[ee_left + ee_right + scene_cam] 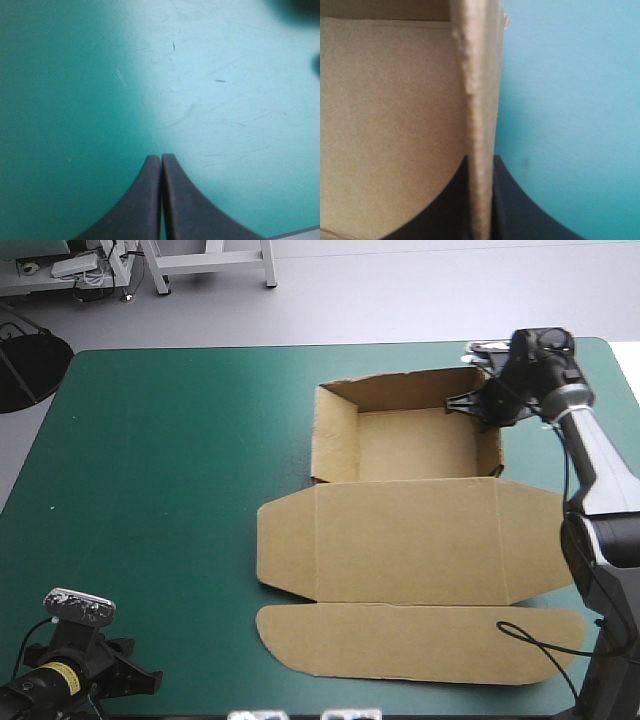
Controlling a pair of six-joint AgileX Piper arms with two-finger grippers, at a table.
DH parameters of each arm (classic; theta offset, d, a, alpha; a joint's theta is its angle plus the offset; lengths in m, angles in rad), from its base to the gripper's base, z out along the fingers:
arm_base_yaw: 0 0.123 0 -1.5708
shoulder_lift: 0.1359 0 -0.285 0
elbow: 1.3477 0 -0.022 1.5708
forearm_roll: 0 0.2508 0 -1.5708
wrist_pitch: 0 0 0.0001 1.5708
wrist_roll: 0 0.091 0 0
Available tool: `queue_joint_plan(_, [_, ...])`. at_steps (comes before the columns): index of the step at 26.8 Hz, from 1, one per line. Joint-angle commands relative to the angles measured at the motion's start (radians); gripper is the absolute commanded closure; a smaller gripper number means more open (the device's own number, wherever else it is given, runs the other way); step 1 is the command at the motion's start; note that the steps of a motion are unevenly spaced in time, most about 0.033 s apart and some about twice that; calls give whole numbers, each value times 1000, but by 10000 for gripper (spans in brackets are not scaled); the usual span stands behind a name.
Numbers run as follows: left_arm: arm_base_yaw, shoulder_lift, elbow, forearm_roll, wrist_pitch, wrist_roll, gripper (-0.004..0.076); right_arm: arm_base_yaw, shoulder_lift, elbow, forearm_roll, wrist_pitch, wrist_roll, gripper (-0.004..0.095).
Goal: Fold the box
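Two arms stand at the desk (170, 490), and only one is busy. The right gripper (478, 403) is clenched on the brown box (400, 530), pinching its right wall (480, 100) close to the far right corner. One black finger is inside the tray (415, 445), the other is outside over the teal-green cover, and the board edge stands up between them. The box sits toward the desk's right side, with the tray at the far end and the lid (410, 540) lying flat toward the near edge. The lid's side flaps are spread and its rounded tuck flap (420, 640) lies nearest the near edge. To my eye the step in hand is moving the box by that right wall. To do it well, I'd say the squeeze should stay square to the board and shift the box smoothly rather than jerk it, or the light tray could twist or the wall splay. The wall's top edge already looks a little crumpled, so a gentle pinch seems wiser than a hard one. The left gripper (161, 157) hangs clenched on nothing over bare cover at the near left corner, well apart from the box and giving it no support. The tray has its walls raised all round and holds nothing but its own board floor.
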Motion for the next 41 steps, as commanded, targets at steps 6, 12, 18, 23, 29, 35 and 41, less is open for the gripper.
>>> queue_joint_plan(6, [-4, 10, -22, 11, -58, -8, 733, -351, -184, 168, -110, 15, -67, 921])
queue_joint_plan(12, [-4, 10, -22, 11, -66, -8, 733, -559, -196, 176, -67, 15, -74, 921])
queue_joint_plan(18, [-4, 10, -22, 11, -66, -8, 733, -640, -192, 183, -147, 7, -31, 762])
queue_joint_plan(23, [-4, 10, -22, 11, -66, -8, 733, -642, -179, 185, -108, -1, -28, 452])
queue_joint_plan(29, [-4, 10, -22, 11, -66, -8, 733, -640, -194, 182, -104, 0, -48, 435])
queue_joint_plan(35, [-4, 10, -22, 11, -70, -8, 733, -640, -296, 182, -92, 14, -104, 435])
queue_joint_plan(41, [-4, 10, -3, 11, -91, -8, 733, -638, -444, 185, 231, 14, -104, 470])
